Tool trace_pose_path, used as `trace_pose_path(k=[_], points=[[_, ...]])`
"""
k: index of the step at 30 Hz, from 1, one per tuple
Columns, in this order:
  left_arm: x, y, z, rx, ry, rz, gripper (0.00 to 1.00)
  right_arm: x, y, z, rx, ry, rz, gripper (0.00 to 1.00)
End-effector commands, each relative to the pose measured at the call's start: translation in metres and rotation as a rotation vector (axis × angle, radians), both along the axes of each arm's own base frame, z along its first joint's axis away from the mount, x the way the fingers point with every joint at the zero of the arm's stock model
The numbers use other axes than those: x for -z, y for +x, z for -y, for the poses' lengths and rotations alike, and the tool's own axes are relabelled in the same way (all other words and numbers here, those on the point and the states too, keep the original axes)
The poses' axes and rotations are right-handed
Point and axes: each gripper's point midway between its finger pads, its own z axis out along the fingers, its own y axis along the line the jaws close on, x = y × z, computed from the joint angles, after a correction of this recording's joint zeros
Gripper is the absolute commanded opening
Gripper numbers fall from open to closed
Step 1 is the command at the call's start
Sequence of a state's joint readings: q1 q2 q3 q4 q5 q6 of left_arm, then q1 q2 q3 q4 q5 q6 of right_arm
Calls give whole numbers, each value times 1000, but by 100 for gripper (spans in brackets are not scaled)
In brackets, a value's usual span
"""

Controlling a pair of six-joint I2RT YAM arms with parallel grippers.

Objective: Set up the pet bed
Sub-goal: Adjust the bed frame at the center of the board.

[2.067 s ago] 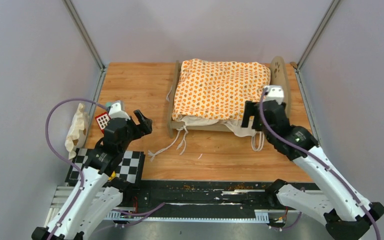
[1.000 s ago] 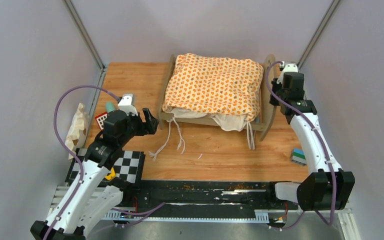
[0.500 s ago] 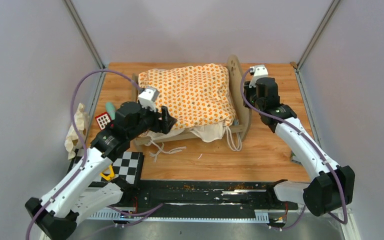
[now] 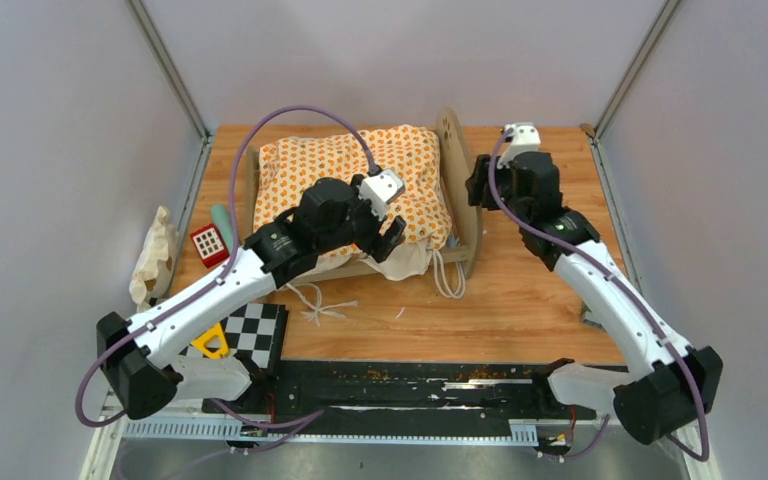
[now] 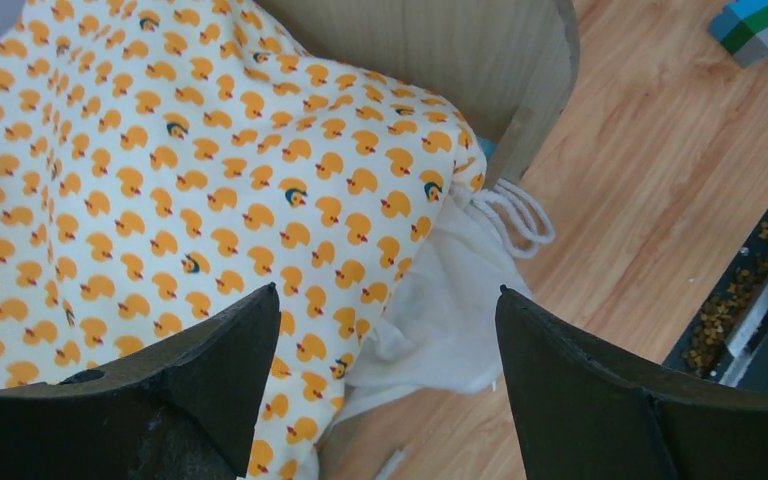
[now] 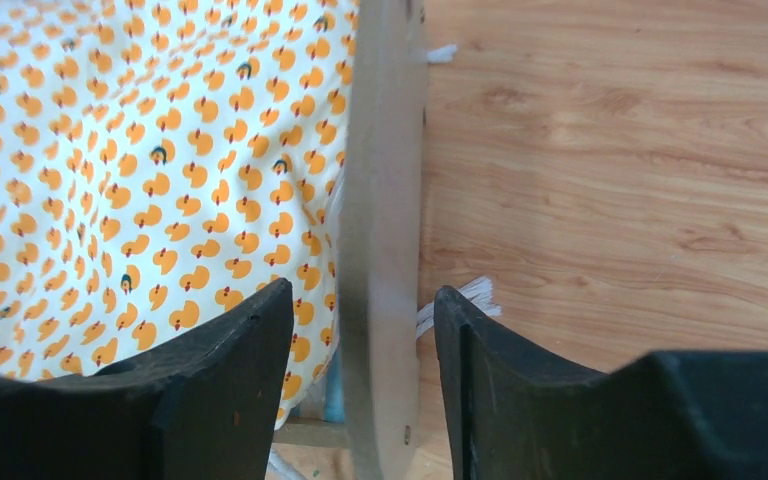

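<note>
Cream crumpled cloth (image 4: 153, 255) lies at the left edge of the wooden table (image 4: 520, 310), beside a small red-and-white square block (image 4: 207, 241). The light-wood pet bed (image 4: 457, 165) now stands left of centre at the far side, having been slid leftward from the far right. On it lies the duck-printed orange cushion (image 4: 340, 165). The left gripper (image 5: 385, 330) has swung in over the cushion's near right corner, jaws spread wide and holding nothing. The right gripper (image 6: 363, 300) straddles the right end board (image 6: 380, 200) with its jaws newly parted, no longer pinching. The repositioning is still going on. Bare wood lies open to the right and near. White tie cords (image 4: 447, 275) trail off the near right corner.
</note>
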State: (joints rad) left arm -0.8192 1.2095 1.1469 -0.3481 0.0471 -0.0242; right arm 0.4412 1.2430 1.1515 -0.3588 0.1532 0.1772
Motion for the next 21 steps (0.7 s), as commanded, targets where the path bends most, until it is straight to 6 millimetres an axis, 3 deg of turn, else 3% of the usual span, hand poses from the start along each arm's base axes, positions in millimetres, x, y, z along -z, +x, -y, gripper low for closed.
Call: trace_pose_path(k=[1, 8, 12, 14, 17, 18, 21], points=[[-32, 18, 13, 96, 84, 208, 86, -39, -9, 14, -30, 129, 88, 56], [-39, 7, -10, 37, 33, 252, 99, -17, 20, -18, -191, 88, -30, 66], [-42, 5, -38, -81, 2, 282, 100, -4, 45, -30, -202, 82, -79, 65], [-44, 5, -51, -140, -18, 300, 100, 4, 58, -20, -126, 37, -94, 53], [-45, 4, -59, -166, -19, 319, 100, 17, 72, 13, 78, -50, -126, 9], [-44, 4, -59, -161, -15, 318, 100, 18, 71, 21, 121, -60, -137, 1], [-47, 2, -50, -113, -13, 318, 100, 15, 64, 35, 201, -60, -121, 0]])
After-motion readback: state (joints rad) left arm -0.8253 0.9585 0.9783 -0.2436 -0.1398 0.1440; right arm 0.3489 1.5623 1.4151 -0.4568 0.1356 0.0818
